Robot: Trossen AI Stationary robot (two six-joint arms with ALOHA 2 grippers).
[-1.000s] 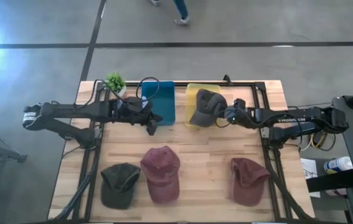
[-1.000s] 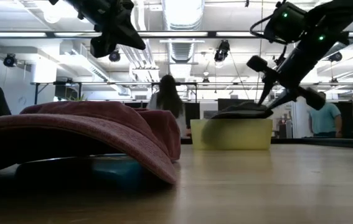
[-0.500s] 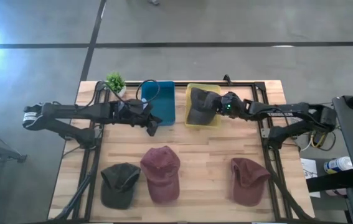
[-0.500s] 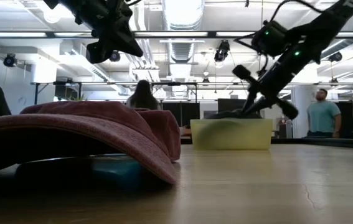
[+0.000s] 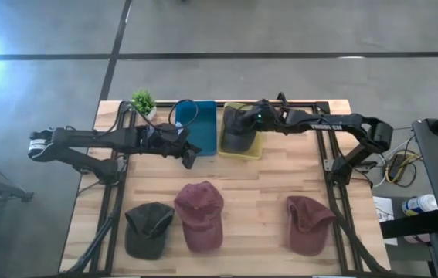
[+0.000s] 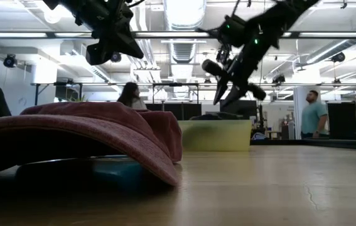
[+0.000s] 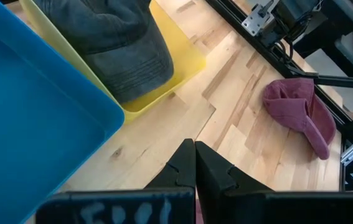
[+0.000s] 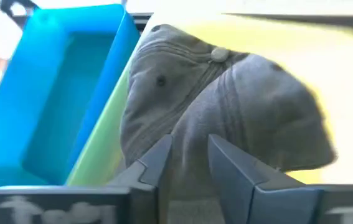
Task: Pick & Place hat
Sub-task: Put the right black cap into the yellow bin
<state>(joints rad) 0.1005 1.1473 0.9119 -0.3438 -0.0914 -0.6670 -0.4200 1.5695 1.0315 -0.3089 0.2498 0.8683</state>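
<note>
A grey hat lies crown up inside the yellow bin, which stands askew against the blue bin. My right gripper hangs just above the hat, clear of the bin's rim in the low view. Its fingers stand a little apart, with the hat showing beyond the gap. My left gripper is shut and waits in the air near the blue bin's near edge.
Three more hats lie on the table's near half: an olive one, a maroon one and another maroon one. A small potted plant stands at the far left corner. People stand in the room beyond.
My right gripper carried the grey hat toward the table's left over the yellow bin and dipped toward it. It now stands higher, with the hat lying in the bin. The yellow bin has slid left and turned against the blue bin.
</note>
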